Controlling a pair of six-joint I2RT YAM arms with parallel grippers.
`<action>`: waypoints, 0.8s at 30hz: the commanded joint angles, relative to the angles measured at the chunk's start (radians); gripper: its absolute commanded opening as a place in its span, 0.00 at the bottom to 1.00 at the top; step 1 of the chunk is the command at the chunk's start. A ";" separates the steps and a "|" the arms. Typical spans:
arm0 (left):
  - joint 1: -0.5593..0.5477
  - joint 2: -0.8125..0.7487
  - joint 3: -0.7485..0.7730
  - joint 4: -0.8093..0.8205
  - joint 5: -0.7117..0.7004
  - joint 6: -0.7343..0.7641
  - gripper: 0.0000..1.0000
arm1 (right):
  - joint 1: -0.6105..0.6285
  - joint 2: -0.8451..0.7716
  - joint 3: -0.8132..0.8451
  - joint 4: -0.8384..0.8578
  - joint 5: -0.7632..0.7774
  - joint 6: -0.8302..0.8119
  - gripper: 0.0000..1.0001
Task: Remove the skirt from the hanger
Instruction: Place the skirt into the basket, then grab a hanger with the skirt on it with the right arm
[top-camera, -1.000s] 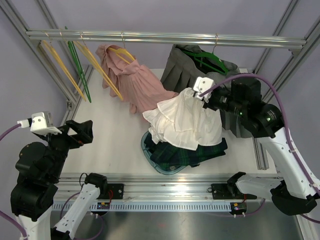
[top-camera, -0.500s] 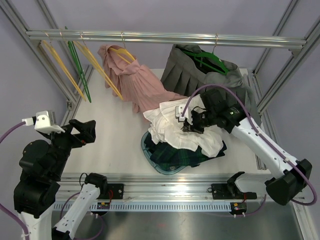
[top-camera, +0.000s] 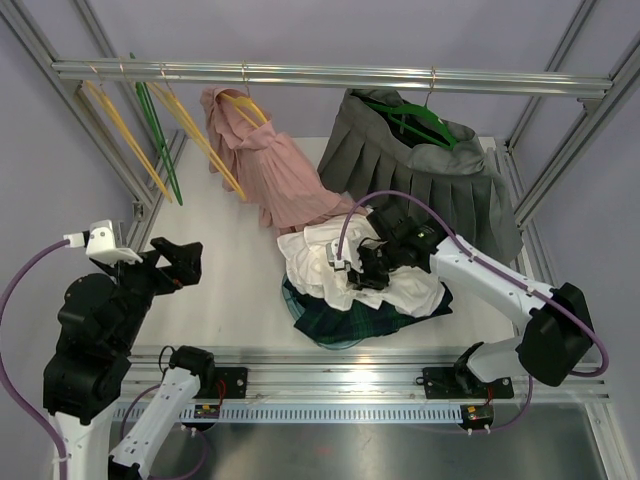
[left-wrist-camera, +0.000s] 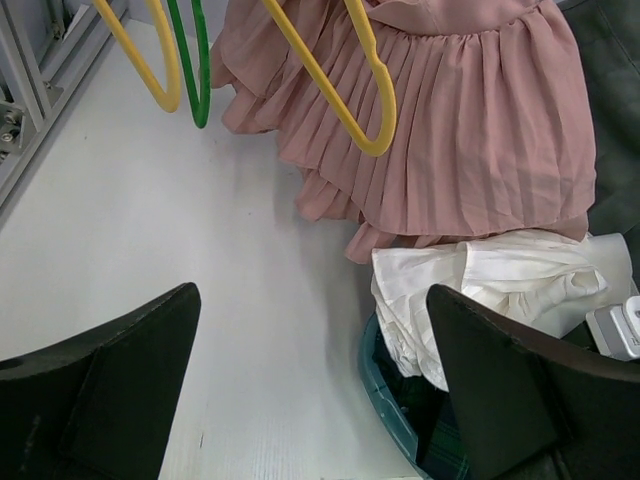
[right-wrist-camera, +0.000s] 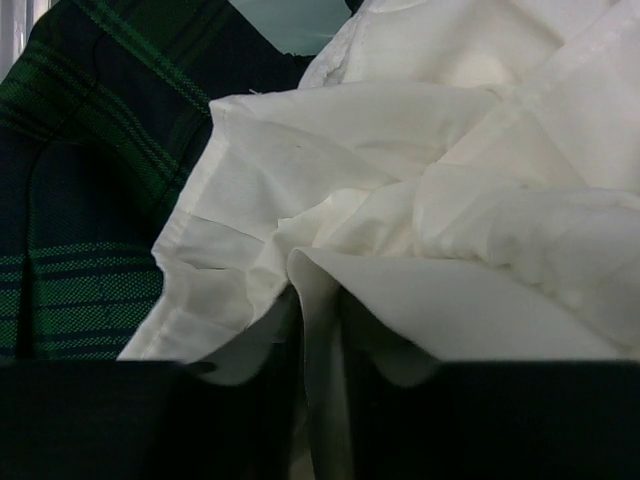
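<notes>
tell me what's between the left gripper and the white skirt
Only bare white table. The top view shows nothing on that stretch from the open left gripper to the white skirt.

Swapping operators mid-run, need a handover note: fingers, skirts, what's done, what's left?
Left gripper: open, empty, above the table.
Right gripper: down on the white skirt, with a fold between its fingers; clamped or letting go is unclear.
Done: white skirt is off a hanger, lying on the plaid skirt in the bin.
Left: pink skirt and gray skirt hang on the rail.
</notes>
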 joint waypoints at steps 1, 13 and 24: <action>0.005 -0.013 -0.021 0.070 0.030 -0.019 0.99 | 0.015 -0.020 0.033 -0.081 0.022 -0.045 0.37; 0.005 -0.015 -0.073 0.116 0.046 -0.033 0.99 | 0.014 -0.228 0.343 -0.346 0.003 -0.042 0.82; 0.005 -0.013 -0.102 0.144 0.066 -0.048 0.99 | 0.015 -0.012 0.720 -0.041 0.126 0.684 0.90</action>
